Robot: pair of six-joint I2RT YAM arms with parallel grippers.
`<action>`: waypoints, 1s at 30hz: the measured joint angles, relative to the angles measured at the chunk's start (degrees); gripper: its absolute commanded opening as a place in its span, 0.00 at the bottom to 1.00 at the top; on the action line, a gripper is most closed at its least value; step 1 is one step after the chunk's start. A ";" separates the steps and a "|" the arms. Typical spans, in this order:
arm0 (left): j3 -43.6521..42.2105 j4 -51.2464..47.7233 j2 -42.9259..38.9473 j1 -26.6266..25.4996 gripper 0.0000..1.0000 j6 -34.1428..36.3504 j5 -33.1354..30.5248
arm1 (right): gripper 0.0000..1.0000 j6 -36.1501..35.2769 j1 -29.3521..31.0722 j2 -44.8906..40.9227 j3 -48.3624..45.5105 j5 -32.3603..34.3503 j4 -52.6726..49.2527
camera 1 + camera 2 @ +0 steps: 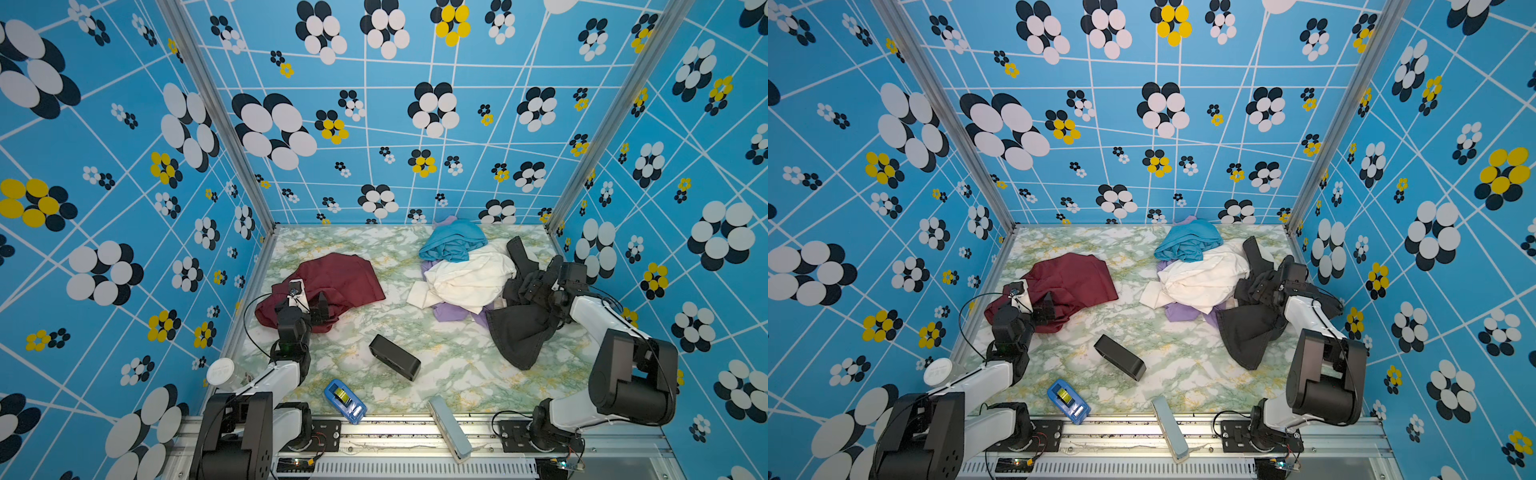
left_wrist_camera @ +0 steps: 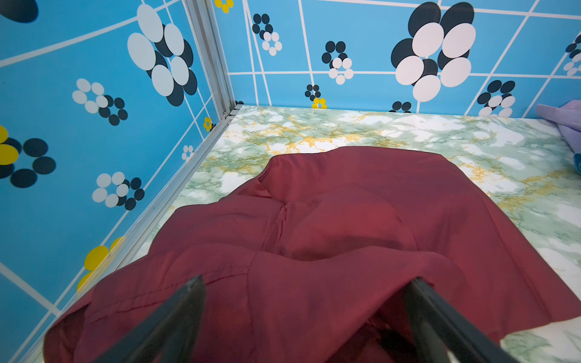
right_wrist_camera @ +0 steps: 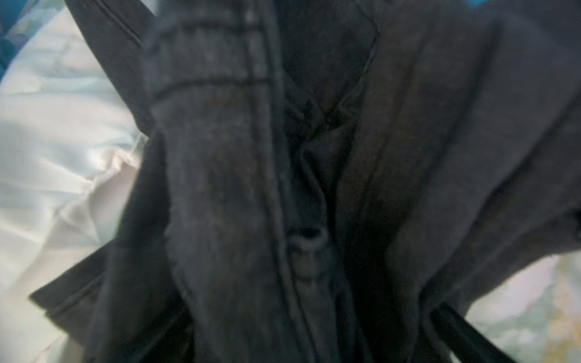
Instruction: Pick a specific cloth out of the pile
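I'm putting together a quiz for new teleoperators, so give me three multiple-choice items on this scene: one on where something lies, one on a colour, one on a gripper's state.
1. The dark red thin cloth lies:
A) hung on the back wall
B) on the marbled table, left of the mixed garment pile and apart from it
C) buried under that pile

2. The pile's far-end garment is:
A) sky blue
B) orange
C) striped

3. The left gripper is:
A) shut on white fabric
B) out of view
C) open over the dark red cloth

Answers:
1 B, since bare tabletop separates cloth and pile in both top views.
2 A, since its blue shows plainly in both top views.
3 C, since the left wrist view shows the jaws standing apart above red fabric.
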 measured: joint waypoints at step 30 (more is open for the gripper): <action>-1.88 -0.42 -2.86 0.00 0.99 -0.02 -0.02 | 0.00 7.56 0.15 -25.55 14.19 -8.24 -4.52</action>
